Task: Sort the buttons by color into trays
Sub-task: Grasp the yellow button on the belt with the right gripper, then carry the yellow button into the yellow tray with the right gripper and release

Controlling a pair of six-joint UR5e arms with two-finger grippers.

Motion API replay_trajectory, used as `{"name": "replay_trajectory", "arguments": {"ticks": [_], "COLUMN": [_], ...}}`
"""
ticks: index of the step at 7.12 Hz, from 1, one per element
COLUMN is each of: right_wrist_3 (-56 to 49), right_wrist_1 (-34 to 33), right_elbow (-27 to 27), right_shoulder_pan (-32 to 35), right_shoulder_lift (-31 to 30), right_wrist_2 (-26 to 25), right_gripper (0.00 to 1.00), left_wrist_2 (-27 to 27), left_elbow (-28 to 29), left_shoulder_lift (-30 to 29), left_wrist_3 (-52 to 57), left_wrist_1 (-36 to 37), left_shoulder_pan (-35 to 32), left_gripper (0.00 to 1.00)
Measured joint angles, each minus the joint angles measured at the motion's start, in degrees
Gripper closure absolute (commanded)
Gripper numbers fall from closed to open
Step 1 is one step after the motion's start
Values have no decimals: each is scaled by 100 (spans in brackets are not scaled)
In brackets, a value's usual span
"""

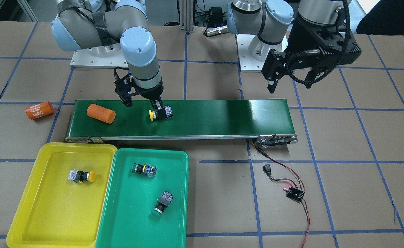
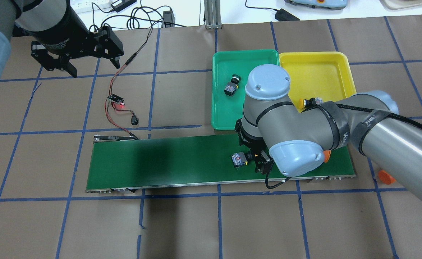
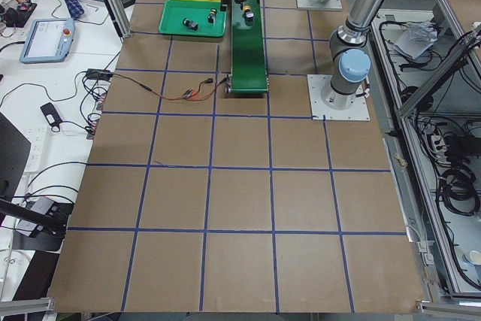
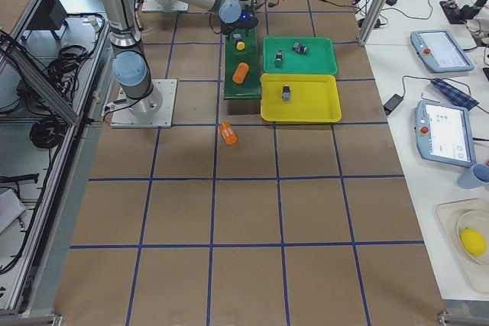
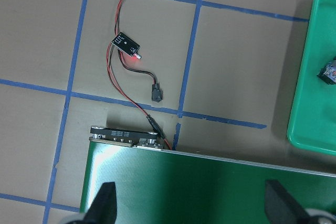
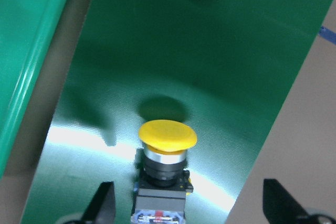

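Buttons [image 1: 81, 176] number four, trays [image 1: 26, 206] two, orange cylinders [image 1: 101, 113] two.

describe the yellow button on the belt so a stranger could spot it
Find the long dark-green conveyor belt. Under the right gripper a small push-button lies on its side there. Its yellow cap and grey block set it apart from the plain orange cylinder sharing the belt.
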Motion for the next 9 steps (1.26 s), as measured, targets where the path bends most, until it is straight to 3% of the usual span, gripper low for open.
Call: {"name": "replay_trajectory", "arguments": {"ticks": [3, 5, 6, 9], "right_wrist_3": [2, -3, -9, -50], "right_wrist_1": [-28, -27, -47, -137], "right_elbow": [47, 59, 60, 1], "right_shoulder_pan": [4, 4, 4, -89], "right_shoulder_lift": [186, 224, 228, 228], "right_wrist_2": [-8, -24, -35, -63], "right_gripper": [0, 78, 100, 100], "left_wrist_2": [-8, -12, -9, -1], "left_elbow": [40, 45, 17, -47], "left_shoulder_lift": [-16, -23, -5, 46], "left_wrist_3": [-3, -3, -3, 5], "left_wrist_1": [-3, 0, -1, -3], "left_shoulder_pan": [9, 4, -1, -1], "left_gripper": [0, 0, 0, 0]}}
